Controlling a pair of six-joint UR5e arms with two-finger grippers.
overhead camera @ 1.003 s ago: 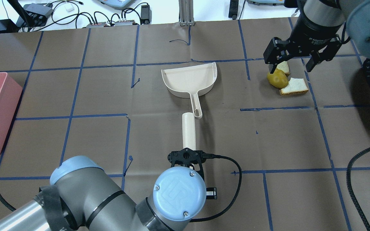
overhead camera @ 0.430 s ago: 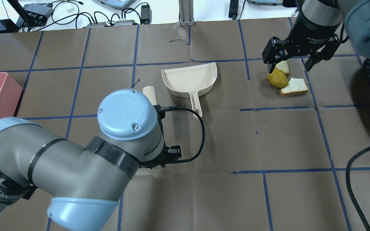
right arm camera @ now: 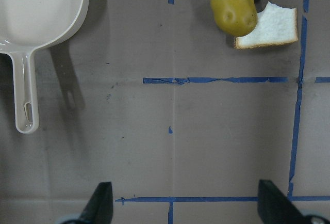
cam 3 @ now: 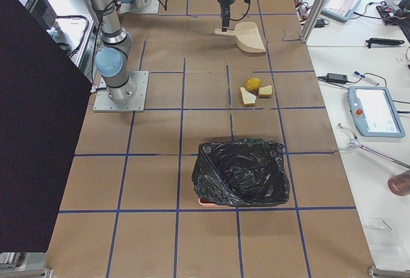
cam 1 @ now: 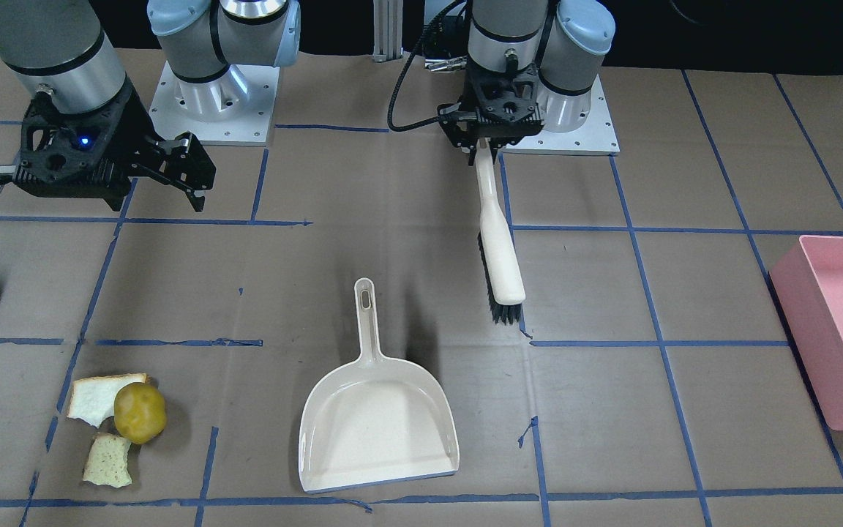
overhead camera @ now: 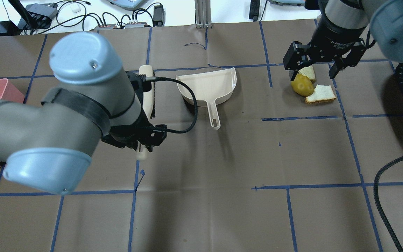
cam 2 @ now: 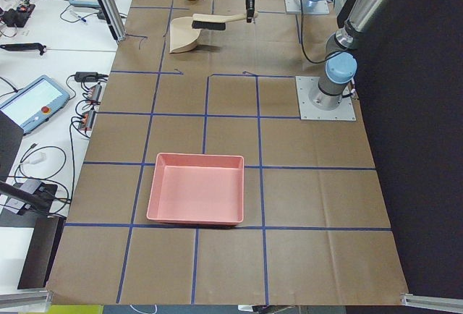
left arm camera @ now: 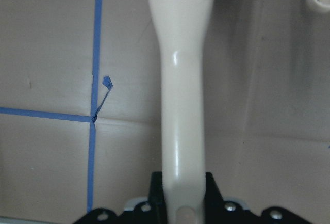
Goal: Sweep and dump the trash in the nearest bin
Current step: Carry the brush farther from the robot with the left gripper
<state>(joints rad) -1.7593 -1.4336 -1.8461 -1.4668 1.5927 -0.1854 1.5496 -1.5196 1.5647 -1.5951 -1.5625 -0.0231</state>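
Observation:
The trash lies together at the far right of the table: an olive-yellow fruit [overhead camera: 302, 85] between two bitten bread slices [overhead camera: 322, 93] [overhead camera: 308, 72], also seen as fruit [cam 1: 140, 412] and bread [cam 1: 99, 395]. My right gripper [overhead camera: 314, 70] hangs open above and just behind them, holding nothing; in its wrist view the fruit [right arm camera: 233, 7] is top right. My left gripper [cam 1: 493, 143] is shut on the handle of a cream brush [cam 1: 500, 249] with black bristles, held high over the table. The cream dustpan [overhead camera: 208, 85] lies just right of the brush [overhead camera: 148, 94].
A pink bin [cam 1: 842, 322] stands at the table's left end. A bin lined with a black bag [cam 3: 240, 172] stands at the right end, close to the trash. Blue tape lines grid the brown table cover. Cables and devices lie beyond the far edge.
My left arm has swung the brush from below the dustpan's handle to the dustpan's left side, farther from the robot. My right gripper has drifted slightly left, still open.

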